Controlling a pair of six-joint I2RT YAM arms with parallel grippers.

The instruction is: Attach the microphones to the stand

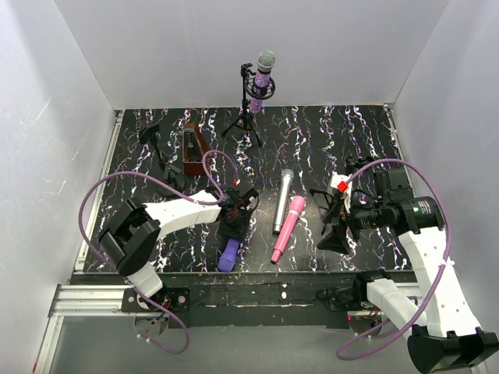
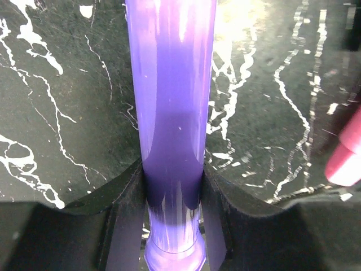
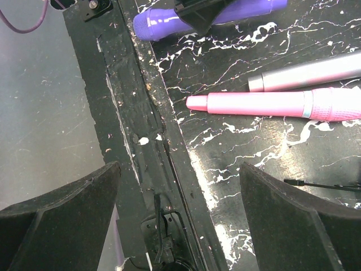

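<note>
A black, white-veined surface (image 1: 312,132) lies between white walls. At its near edge the left end effector (image 1: 232,228) pinches the violet mic (image 2: 172,113); only the left wrist view shows both pads tight on it. The right end effector (image 3: 180,226) hangs spread over the near rim. Mid-surface, the pink mic (image 1: 287,228) and silver mic (image 1: 281,201) lie side by side with open room around them. At the far edge the glitter mic (image 1: 263,78) sits in the stand (image 1: 248,117), with a red box (image 1: 193,148) to its left.

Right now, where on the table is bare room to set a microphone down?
Bare: the back right of the table, beyond the tripod stand. Crowded: the front middle, where the violet microphone, silver microphone and pink microphone lie.
</note>
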